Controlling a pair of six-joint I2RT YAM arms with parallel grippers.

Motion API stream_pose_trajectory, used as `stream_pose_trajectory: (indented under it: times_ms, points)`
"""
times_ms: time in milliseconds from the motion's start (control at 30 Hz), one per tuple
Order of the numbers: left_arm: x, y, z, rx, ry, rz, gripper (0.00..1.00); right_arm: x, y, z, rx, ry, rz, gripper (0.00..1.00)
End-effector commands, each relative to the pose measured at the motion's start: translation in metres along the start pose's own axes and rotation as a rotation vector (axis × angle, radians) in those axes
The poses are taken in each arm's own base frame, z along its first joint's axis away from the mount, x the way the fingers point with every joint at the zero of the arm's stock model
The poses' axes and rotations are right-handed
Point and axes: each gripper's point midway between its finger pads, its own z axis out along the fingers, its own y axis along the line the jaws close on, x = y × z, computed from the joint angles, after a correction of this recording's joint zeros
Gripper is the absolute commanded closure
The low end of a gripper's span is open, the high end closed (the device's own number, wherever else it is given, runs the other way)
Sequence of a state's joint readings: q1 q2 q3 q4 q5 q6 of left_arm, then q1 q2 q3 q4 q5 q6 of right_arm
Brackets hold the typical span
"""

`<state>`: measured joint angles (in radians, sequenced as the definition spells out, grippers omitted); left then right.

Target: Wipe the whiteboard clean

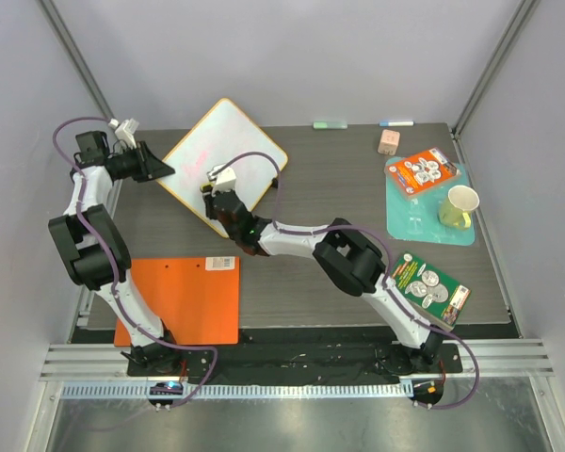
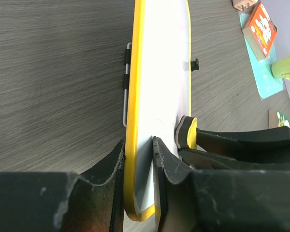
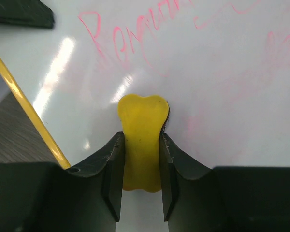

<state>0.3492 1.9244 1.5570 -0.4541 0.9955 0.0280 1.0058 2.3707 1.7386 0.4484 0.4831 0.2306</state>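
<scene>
I work in a robot lab cell, not a home or shop. Plain pale walls [image 1: 292, 56] held by metal posts [image 1: 75, 49] box in a dark table [image 1: 339, 160]. My left arm [image 1: 89, 245] and right arm [image 1: 353, 259] are bolted to an aluminium rail [image 1: 292, 358] at its near edge, with purple cables [image 1: 264, 154] running along them. What lies about looks like test props: a whiteboard [image 1: 226, 141], an orange sheet [image 1: 184, 301], toy packs [image 1: 426, 171], and a cup [image 1: 460, 205] on a teal mat [image 1: 405, 221].
</scene>
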Motion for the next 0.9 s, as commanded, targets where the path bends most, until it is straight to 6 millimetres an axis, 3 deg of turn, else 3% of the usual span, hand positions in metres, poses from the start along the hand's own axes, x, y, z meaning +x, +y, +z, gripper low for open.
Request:
stream_pose_trajectory:
  times_ms: [0,167,200,233,267,333,367,400,500,600,733,833,867]
  points:
    - [-0.004,-0.028,-0.004,0.035,0.009,0.081,1.0,0.029,0.044,0.012,-0.173,0.011,-0.001,0.99]
    - [-0.003,-0.029,-0.005,0.032,0.013,0.086,1.0,0.039,0.005,0.033,-0.124,0.118,0.123,0.99]
    - [-0.003,-0.029,-0.004,0.033,0.014,0.087,1.0,0.053,-0.003,0.03,-0.111,0.176,0.119,0.99]
    - [-0.003,-0.029,-0.004,0.033,0.013,0.09,1.0,0.054,-0.01,0.028,-0.082,0.192,0.125,0.99]
    - [-0.003,-0.029,-0.005,0.032,0.013,0.087,1.0,0.072,-0.023,0.02,-0.041,0.247,0.108,0.99]
    - [-0.003,-0.029,-0.005,0.033,0.013,0.085,1.0,0.081,-0.04,0.01,0.032,0.281,0.099,0.99]
    - [-0.003,-0.029,-0.005,0.035,0.013,0.083,1.0,0.073,-0.05,0.004,0.081,0.271,0.093,0.99]
    - [-0.003,-0.03,-0.005,0.035,0.013,0.085,1.0,0.09,-0.063,-0.008,0.128,0.322,0.086,0.99]
    - [-0.004,-0.03,-0.006,0.033,0.01,0.089,1.0,0.101,-0.092,-0.031,0.243,0.36,0.055,0.99]
    - [-0.004,-0.032,-0.006,0.036,0.008,0.084,1.0,0.108,-0.109,-0.048,0.31,0.378,0.054,0.99]
    - [-0.006,-0.035,-0.008,0.042,0.002,0.083,1.0,0.117,-0.101,-0.046,0.246,0.384,0.04,0.99]
    - [-0.006,-0.037,-0.008,0.046,0.003,0.082,1.0,0.106,-0.078,-0.033,0.151,0.345,0.061,0.99]
    - [-0.006,-0.037,-0.009,0.047,0.002,0.083,1.0,0.092,-0.07,-0.025,0.118,0.302,0.065,0.99]
